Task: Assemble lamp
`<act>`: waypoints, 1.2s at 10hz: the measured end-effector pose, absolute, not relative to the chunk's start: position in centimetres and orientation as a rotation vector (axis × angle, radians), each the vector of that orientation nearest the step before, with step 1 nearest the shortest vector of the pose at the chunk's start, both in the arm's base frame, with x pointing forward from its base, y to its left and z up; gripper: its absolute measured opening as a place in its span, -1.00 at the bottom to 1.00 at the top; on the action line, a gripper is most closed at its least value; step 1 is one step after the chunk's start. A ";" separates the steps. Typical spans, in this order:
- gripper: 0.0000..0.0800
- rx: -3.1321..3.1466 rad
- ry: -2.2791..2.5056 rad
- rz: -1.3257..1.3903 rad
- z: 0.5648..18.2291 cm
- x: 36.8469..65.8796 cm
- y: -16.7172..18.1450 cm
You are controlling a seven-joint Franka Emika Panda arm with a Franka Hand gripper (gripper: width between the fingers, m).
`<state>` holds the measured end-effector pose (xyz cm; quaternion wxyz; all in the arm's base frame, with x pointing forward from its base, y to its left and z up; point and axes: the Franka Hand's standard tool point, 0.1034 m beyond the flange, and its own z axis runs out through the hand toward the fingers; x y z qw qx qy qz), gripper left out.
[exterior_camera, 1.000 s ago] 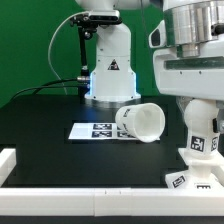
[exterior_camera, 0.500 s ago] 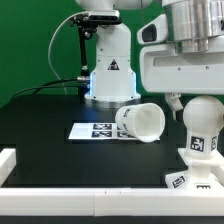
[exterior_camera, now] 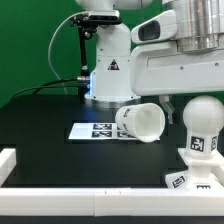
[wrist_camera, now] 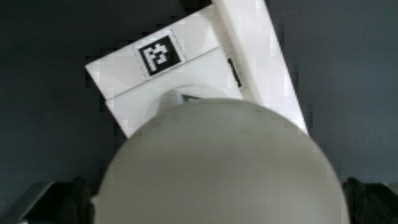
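The bulb (exterior_camera: 203, 120) stands upright with its neck down on the blocky base (exterior_camera: 197, 170), at the exterior view's right, close to the front edge of the black worktop (exterior_camera: 40, 120). A black-and-white tag shows on the bulb's neck and another on the low front part of the base. In the wrist view the bulb's rounded top (wrist_camera: 222, 165) fills the middle of the picture. The two dark tips of the jaws sit one on each side of it at the picture's edge, spread a little wider than the bulb and not pressing it, so the jaws are released and grasp nothing. Past the bulb, the same view shows the base (wrist_camera: 169, 90) with one square tag on its upper face. In the exterior view the white arm (exterior_camera: 185, 60) hangs directly above the bulb, whose top is just below it. The shade (exterior_camera: 140, 122) lies on its side near the middle of the worktop, apart from the base and toward the exterior view's left of it, with one round end facing the camera. It overlaps the right end of the marker board (exterior_camera: 90, 130), which lies flat. A low white rim (exterior_camera: 90, 200) runs along the front of the worktop.
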<state>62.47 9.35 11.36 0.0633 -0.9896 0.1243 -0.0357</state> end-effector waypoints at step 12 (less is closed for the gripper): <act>0.75 -2.937 -1.129 -0.167 11.7 62.4 9.8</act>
